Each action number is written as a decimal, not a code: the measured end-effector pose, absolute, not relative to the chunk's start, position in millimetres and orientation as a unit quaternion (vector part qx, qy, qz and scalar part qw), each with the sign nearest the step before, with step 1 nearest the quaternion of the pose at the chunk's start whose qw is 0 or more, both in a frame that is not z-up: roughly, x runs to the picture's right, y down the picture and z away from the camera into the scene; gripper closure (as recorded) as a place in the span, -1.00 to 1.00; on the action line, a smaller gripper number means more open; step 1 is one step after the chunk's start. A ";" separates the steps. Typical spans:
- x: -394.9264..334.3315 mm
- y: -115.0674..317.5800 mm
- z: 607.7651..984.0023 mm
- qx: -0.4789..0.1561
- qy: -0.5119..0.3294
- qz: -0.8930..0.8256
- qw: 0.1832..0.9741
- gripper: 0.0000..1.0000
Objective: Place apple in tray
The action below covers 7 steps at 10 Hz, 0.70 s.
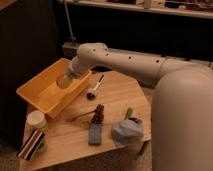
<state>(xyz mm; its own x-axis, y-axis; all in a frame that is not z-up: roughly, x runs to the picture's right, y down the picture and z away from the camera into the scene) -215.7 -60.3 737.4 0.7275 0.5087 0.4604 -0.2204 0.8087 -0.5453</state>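
The tray (35, 97) is a large yellow-orange bin on the left part of the wooden table. My gripper (66, 80) hangs over the tray's inside, near its far right wall, at the end of the white arm coming in from the right. It is shut on the apple (63, 82), which shows as a small pale yellowish round shape at the gripper's tip. Whether the apple touches the tray floor cannot be told.
On the table (115, 95) lie a brush with a dark head (94, 89), a dark red knobbly item (98, 114), a grey-blue sponge (94, 134), a blue crumpled bag (127, 131), a white jar (36, 120) and a striped packet (31, 145). My arm's bulk fills the right side.
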 end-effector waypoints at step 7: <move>-214.4 -60.6 737.7 -0.233 -0.309 0.204 0.899 1.00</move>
